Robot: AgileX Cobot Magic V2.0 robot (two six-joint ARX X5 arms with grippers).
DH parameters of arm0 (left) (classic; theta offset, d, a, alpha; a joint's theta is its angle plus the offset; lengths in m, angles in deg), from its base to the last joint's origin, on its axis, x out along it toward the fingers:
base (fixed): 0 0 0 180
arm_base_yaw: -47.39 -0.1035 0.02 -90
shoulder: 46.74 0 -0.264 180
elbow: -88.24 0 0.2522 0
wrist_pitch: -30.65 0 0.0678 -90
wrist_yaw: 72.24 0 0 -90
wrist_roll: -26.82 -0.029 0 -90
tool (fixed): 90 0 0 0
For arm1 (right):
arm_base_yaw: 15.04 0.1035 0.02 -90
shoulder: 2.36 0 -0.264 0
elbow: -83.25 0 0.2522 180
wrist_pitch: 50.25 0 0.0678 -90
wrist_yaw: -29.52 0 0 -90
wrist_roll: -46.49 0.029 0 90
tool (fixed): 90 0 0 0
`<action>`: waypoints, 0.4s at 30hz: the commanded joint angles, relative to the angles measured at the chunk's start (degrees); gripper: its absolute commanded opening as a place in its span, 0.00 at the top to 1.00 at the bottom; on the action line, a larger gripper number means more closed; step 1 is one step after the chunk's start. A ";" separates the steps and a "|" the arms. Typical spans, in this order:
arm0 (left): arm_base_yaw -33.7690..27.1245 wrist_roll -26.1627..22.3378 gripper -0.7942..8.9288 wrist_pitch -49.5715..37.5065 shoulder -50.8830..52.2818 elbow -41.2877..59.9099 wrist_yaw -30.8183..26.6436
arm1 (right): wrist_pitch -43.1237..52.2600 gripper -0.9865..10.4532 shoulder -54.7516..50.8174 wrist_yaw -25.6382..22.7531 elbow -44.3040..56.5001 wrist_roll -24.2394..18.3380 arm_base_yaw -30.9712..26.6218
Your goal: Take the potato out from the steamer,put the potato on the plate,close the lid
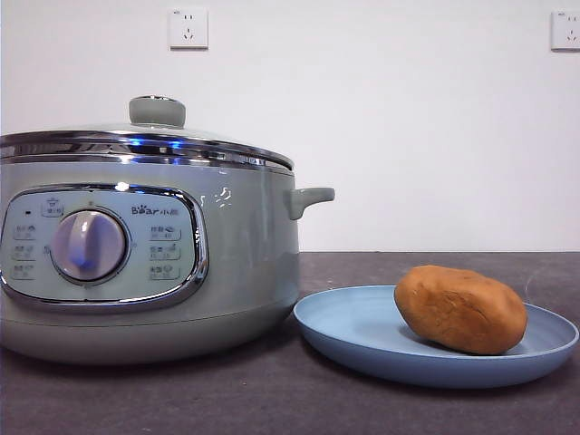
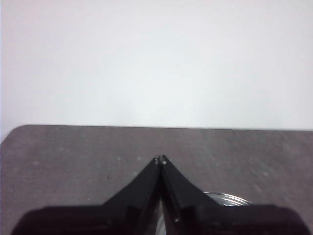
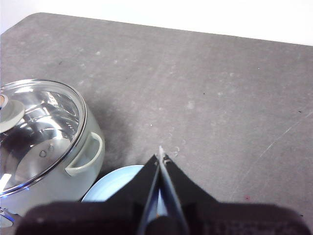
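The sage-green steamer [image 1: 136, 263] stands at the left of the front view with the glass lid [image 1: 145, 140] resting on it, knob up. The orange-brown potato [image 1: 460, 309] lies on the light-blue plate [image 1: 362, 335] just right of the pot. From high above, the right wrist view looks down on the steamer [image 3: 73, 147], its lid [image 3: 34, 132] and an edge of the plate [image 3: 115, 183]. My right gripper [image 3: 160, 154] is shut and holds nothing. My left gripper [image 2: 160, 159] is shut too, over bare table, with a sliver of the lid's steel rim [image 2: 230, 199] behind it.
The dark grey table [image 1: 272, 399] runs back to a white wall with two sockets [image 1: 188, 27]. The steamer's side handle [image 1: 313, 198] points toward the plate. Neither arm shows in the front view.
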 commanded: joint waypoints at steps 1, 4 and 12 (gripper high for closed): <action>-2.16 0.70 0.92 -5.97 5.46 11.28 2.97 | 0.11 0.91 -0.04 -0.13 -0.07 -0.04 0.11; -4.15 0.70 0.92 -13.64 11.15 21.90 5.46 | 0.11 0.91 -0.02 -0.13 -0.07 -0.02 0.11; -7.78 1.68 0.92 -30.45 25.18 45.03 5.40 | 0.11 0.91 -0.04 -0.13 -0.07 -0.02 0.11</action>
